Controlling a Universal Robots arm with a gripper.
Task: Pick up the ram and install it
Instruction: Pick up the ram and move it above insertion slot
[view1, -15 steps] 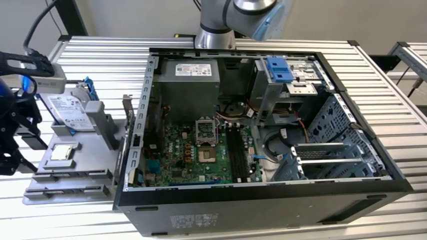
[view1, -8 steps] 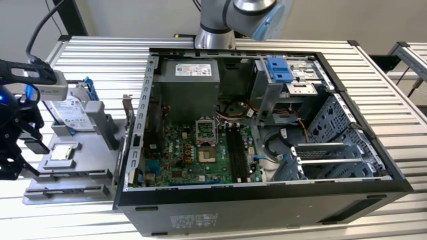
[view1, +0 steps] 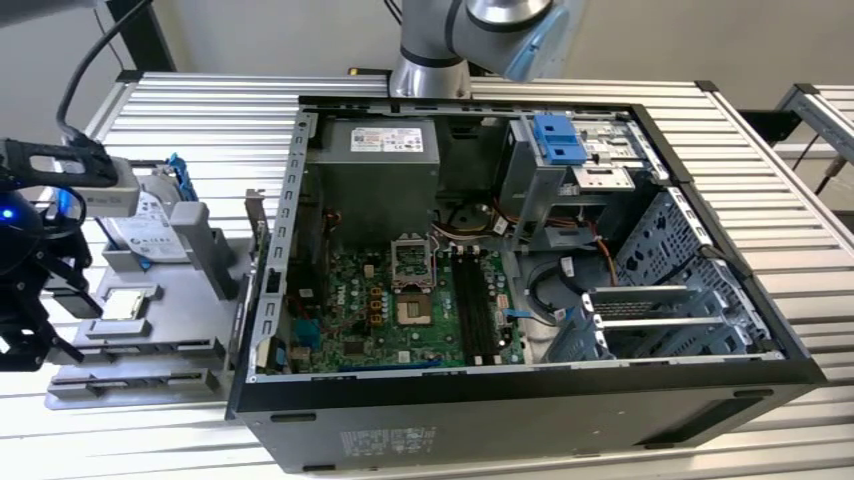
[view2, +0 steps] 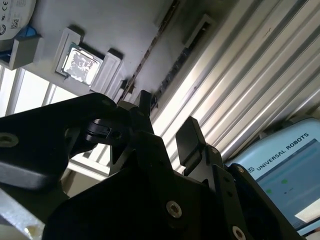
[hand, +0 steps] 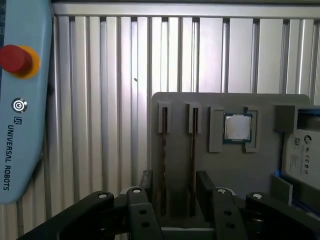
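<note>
Two ram sticks stand on edge in the slots of a grey holder tray (hand: 235, 175): one ram (hand: 164, 160) and a second ram (hand: 193, 160) beside it. In the second wrist view they show as thin dark lines (view2: 150, 55). My gripper (hand: 175, 187) hangs open just above the tray, and its black fingers (hand: 204, 187) stand either side of the two sticks without touching them. In the exterior view the gripper (view1: 34, 325) is at the far left, over the tray's near end (view1: 134, 360). The motherboard's long memory slots (view1: 474, 300) lie inside the open computer case (view1: 534, 400).
The tray also carries a square silver processor chip (hand: 237, 127) and a hard drive (hand: 302, 150). A light-blue teach pendant with a red button (hand: 15, 59) lies on the ribbed metal table (hand: 100, 100). Cables and drive cages (view1: 667, 300) crowd the case's side at the exterior view's right.
</note>
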